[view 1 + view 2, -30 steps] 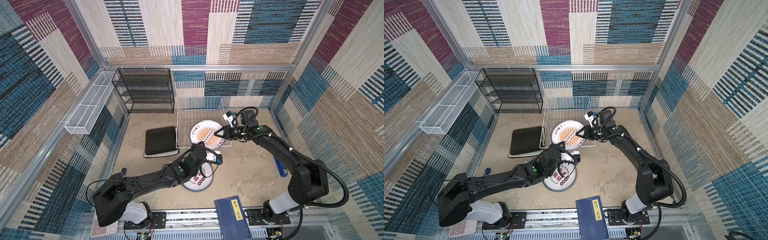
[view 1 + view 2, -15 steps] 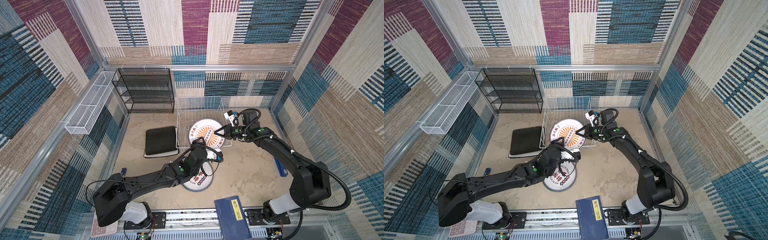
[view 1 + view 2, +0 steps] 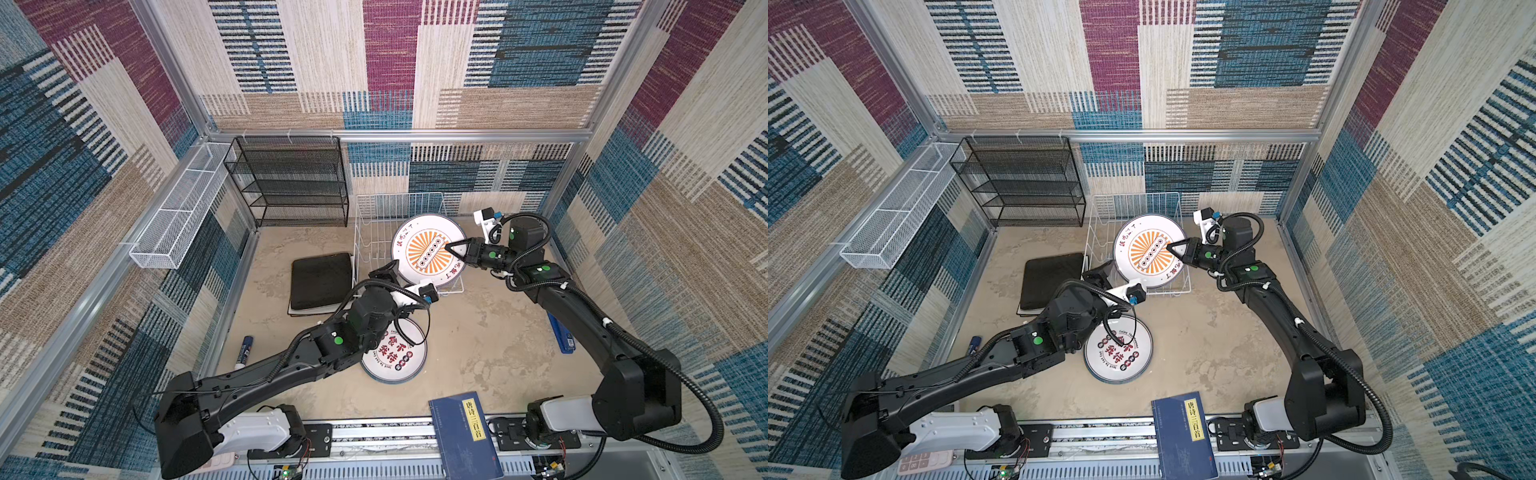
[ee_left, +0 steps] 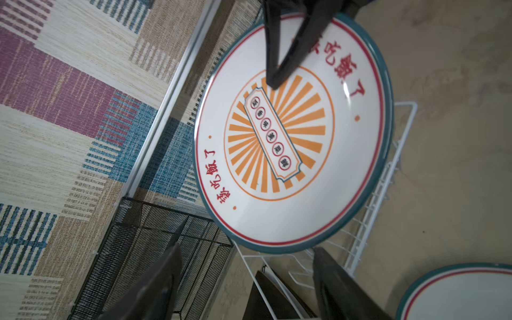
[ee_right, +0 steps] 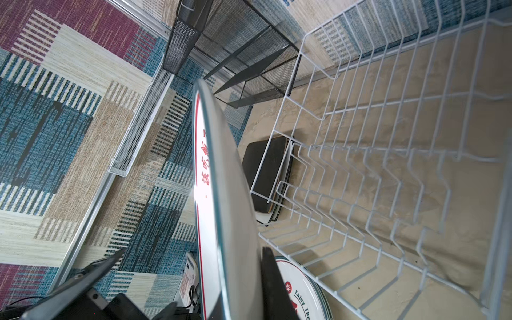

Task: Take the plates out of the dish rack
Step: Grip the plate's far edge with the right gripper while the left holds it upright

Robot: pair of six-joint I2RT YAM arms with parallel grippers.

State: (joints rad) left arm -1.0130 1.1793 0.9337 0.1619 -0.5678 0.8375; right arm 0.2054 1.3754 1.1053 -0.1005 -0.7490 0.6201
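**Gripping the sunburst plate's [image 3: 424, 249] rim**

The right gripper [image 3: 451, 248] is clamped on it, tilted on edge at the dish rack's [image 3: 374, 216] near end. The left gripper [image 3: 385, 272], spread wide and empty, hovers just beside its lower edge.

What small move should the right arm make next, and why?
Probably lift the sunburst plate a little higher, clear of the dish rack. The right gripper has its jaws shut on the plate's rim, and the plate hangs on edge just over the rack's wires.
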